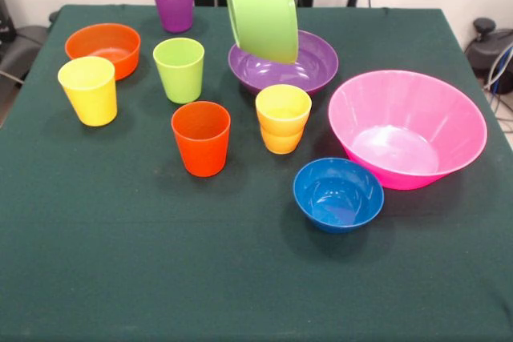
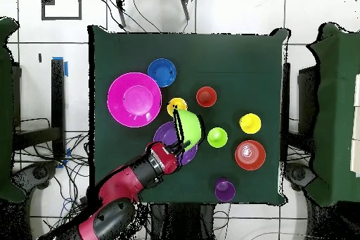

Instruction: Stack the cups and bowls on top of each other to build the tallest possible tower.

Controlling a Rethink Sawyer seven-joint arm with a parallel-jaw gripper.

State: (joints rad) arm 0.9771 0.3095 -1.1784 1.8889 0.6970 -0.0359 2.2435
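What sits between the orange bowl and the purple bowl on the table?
The lime green cup stands between the orange bowl and the purple bowl, touching neither; the front view shows it plainly.

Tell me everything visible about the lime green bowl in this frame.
The lime green bowl is glossy, smooth and plastic-looking, round with a flat base. It is off the table, tipped steeply on its side so its base faces left in the front view, hanging above the purple bowl without clearly touching it. In the overhead view it sits at the end of the arm, where the tool grips its rim, thin dark fingers crossing the edge. It partly hides the purple bowl beneath.
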